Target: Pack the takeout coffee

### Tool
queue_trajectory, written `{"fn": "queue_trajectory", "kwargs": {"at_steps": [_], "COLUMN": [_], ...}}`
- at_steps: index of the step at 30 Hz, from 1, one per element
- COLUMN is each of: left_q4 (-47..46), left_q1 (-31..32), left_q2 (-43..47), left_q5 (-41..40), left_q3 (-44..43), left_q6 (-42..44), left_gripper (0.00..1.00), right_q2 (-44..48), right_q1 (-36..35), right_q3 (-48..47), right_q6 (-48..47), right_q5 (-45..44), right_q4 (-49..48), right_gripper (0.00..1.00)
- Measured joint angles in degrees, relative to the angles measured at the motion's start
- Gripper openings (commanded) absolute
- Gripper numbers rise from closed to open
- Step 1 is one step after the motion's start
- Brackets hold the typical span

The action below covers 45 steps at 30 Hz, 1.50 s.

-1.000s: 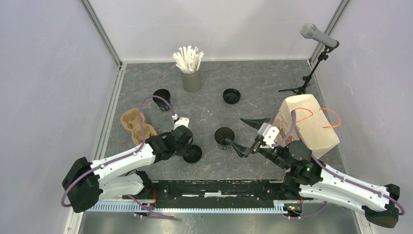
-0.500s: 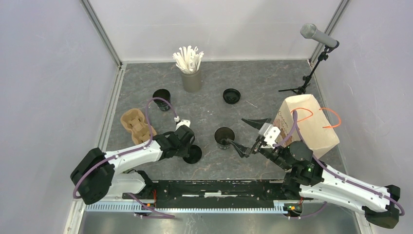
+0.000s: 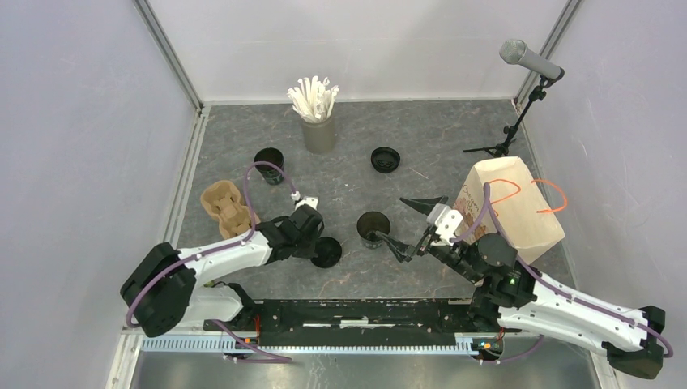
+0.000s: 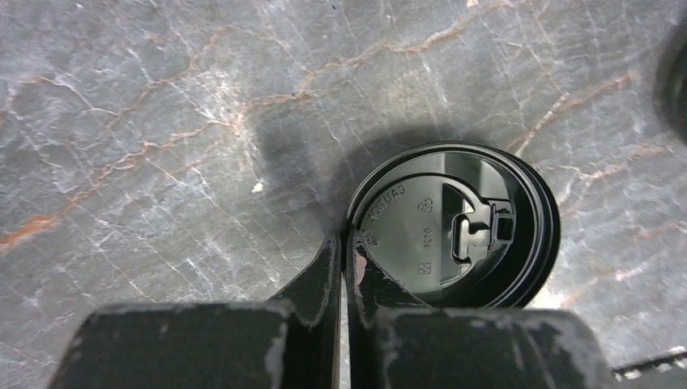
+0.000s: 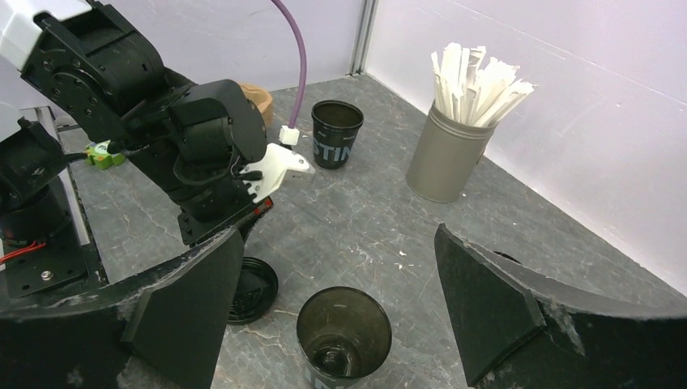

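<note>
An open black cup [image 3: 373, 227] stands mid-table; it also shows in the right wrist view [image 5: 343, 332]. My right gripper [image 3: 394, 220] is open, its wide jaws held higher than this cup without touching it [image 5: 339, 243]. A round black lid [image 3: 327, 253] lies left of that cup. My left gripper [image 3: 316, 245] is shut on the lid's rim [image 4: 344, 241], and the lid [image 4: 454, 227] shows its drink-hole tab. A second open black cup [image 3: 269, 164] stands at the back left. A second lid [image 3: 386, 159] lies at the back centre.
A brown pulp carrier [image 3: 227, 207] lies at the left. A grey cup of white straws [image 3: 318, 121] stands at the back. A paper bag with orange handles [image 3: 506, 203] stands at the right, and a microphone stand [image 3: 518, 105] behind it.
My left gripper has come down and closed on the lid, which has shifted slightly toward the middle cup. The right arm has barely moved.
</note>
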State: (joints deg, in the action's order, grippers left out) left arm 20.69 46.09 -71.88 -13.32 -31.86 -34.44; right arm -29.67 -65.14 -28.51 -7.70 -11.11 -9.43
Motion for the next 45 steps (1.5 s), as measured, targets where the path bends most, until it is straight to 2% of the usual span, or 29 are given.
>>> {"fn": "queue_trajectory", "kwargs": {"at_steps": [8, 14, 17, 23, 27, 35, 45], "left_q4": [-0.24, 0.87, -0.42, -13.73, -25.55, -37.55, -42.05], "left_q1": [-8.90, -13.03, -13.62, -13.73, -13.73, -13.49, -12.55], "left_q2": [7.87, 19.23, 24.15, 29.44, 30.14, 30.14, 30.03], "left_q5": [13.66, 23.61, 29.33, 43.65, 49.77, 55.89, 56.98], "left_q3": [-0.02, -3.82, -7.48, -8.15, -5.05, -1.86, 1.09], "left_q6": [-0.02, -0.81, -2.34, -13.94, -24.09, -35.54, -39.93], "left_gripper": [0.03, 0.02, 0.02, 0.02, 0.02, 0.03, 0.03], "right_q2": [-0.96, 1.36, 2.82, 3.48, -0.83, -12.96, -21.51], "right_q1": [0.00, 0.00, 0.00, 0.00, 0.00, 0.00, -0.98], "right_q3": [0.63, 6.43, 11.08, 20.65, 23.17, 22.32, 16.04], "right_q6": [-0.57, -4.13, -7.48, -16.22, -21.22, -24.57, -25.66], "right_q5": [0.42, 3.02, 6.91, 19.37, 25.00, 27.06, 27.89], "right_q4": [-1.60, -8.31, -14.86, -33.22, -45.11, -62.88, -68.17], "right_gripper": [0.97, 0.98, 0.98, 0.98, 0.98, 0.98, 0.98]}}
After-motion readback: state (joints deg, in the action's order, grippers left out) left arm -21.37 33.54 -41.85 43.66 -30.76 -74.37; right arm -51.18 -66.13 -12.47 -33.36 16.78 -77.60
